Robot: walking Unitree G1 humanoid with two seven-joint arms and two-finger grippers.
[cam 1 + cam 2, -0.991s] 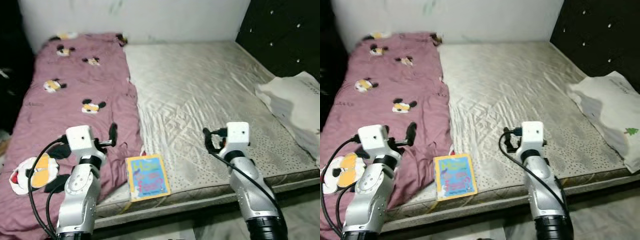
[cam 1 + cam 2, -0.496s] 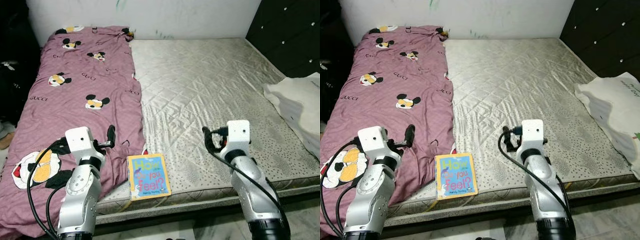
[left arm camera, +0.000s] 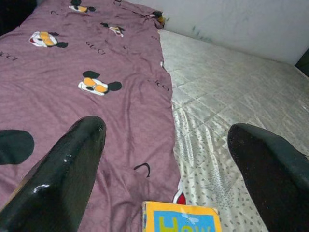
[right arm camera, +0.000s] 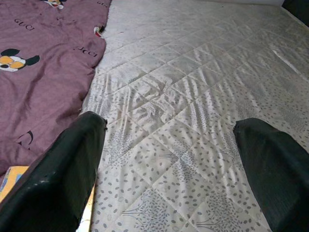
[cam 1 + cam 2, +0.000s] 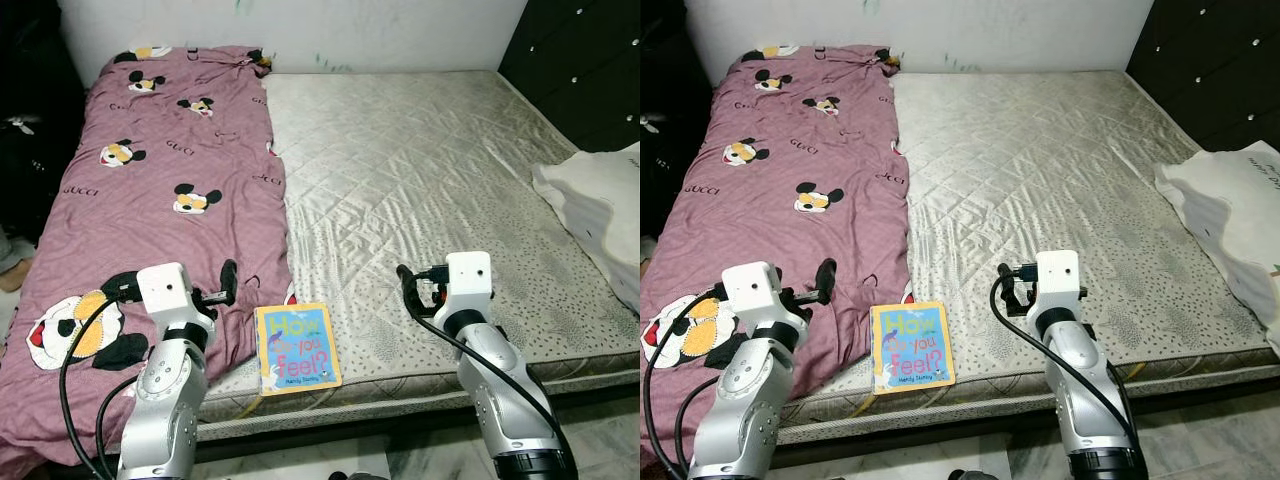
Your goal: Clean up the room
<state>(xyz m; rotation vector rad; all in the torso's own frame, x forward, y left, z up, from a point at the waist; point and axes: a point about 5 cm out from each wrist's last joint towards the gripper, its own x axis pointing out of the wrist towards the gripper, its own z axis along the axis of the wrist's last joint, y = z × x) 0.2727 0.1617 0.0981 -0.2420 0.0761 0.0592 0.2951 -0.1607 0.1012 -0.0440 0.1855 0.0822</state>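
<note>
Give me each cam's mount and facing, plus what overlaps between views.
Left eye view: on the head, looking forward and down at the mattress, the pink cartoon-print blanket and the book; left gripper and right gripper with their silver arms show.
Right eye view: the stereo twin, same scene, plus a white bag at the robot's right.
Left wrist view: along the left gripper's open fingers, at blanket and book top.
Right wrist view: along the right gripper's open fingers, at mattress and blanket edge.
Shared: blanket, mattress, book.
</note>
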